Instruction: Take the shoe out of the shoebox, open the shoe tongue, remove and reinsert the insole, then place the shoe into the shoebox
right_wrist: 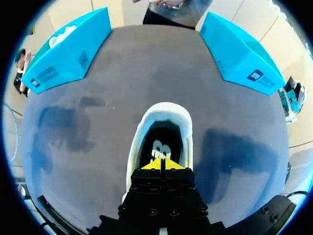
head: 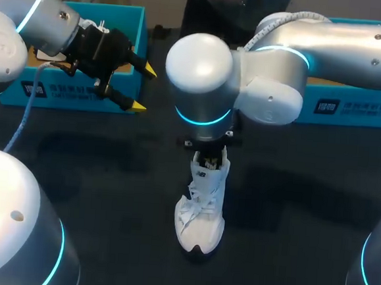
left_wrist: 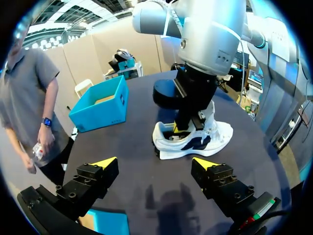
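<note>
The white shoe [head: 200, 212] is seen mid-table [head: 108, 176], lengthwise toward the robot, toe nearest it, heel hidden by the right arm [head: 316, 53]. The right gripper [right_wrist: 163, 165] is clenched over the opening, perhaps pinching something; the left gripper [head: 144, 88] is held spread.

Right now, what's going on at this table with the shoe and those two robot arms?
The white shoe stands on the table, not in a box. The right gripper is down at the shoe's opening, fingers closed together; whether they pinch anything is unclear. The left gripper hangs open near the left shoebox, holding nothing.
</note>
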